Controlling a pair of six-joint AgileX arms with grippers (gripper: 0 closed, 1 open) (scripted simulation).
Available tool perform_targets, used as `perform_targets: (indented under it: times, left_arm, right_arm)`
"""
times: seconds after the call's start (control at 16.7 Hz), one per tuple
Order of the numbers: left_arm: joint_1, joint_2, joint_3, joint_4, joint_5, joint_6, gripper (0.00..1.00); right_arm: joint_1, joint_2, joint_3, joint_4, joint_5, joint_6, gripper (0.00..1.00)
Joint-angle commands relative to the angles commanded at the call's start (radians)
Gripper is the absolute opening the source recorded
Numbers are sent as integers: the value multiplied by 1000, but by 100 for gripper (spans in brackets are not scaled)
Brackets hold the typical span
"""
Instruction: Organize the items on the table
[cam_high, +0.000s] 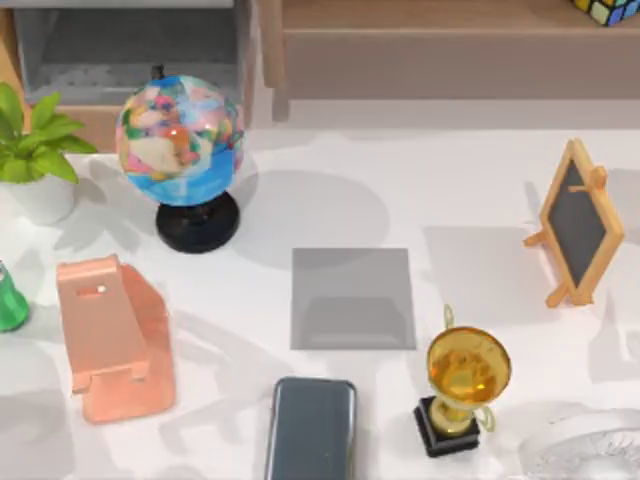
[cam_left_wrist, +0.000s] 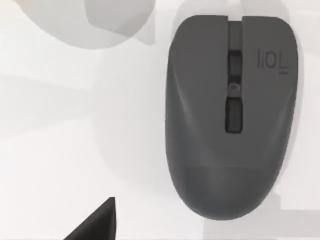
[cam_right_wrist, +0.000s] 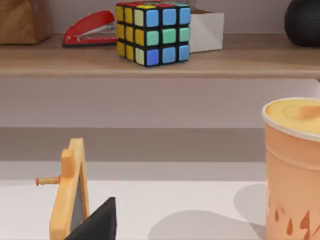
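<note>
The left end effector (cam_left_wrist: 95, 222) shows a single dark fingertip at the edge of its wrist view; I cannot tell its opening, and it touches nothing. Just beyond it the dark-grey mouse (cam_left_wrist: 230, 115) lies flat on the white tabletop (cam_left_wrist: 75, 150). The right end effector (cam_right_wrist: 97, 222) likewise shows one fingertip, state unclear, near a small wooden chalkboard easel (cam_right_wrist: 70, 195) and an orange cup (cam_right_wrist: 292, 170). The smartphone (cam_high: 311, 428) lies at the tabletop's near edge, beside a grey mat (cam_high: 352, 298).
</note>
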Motion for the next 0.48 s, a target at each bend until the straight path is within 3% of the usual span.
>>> perform_targets:
  times: [0.48]
  left_arm:
    - [3, 20, -4, 7, 0, 2, 100]
  right_arm:
    - [0, 0, 0, 0, 0, 0, 100]
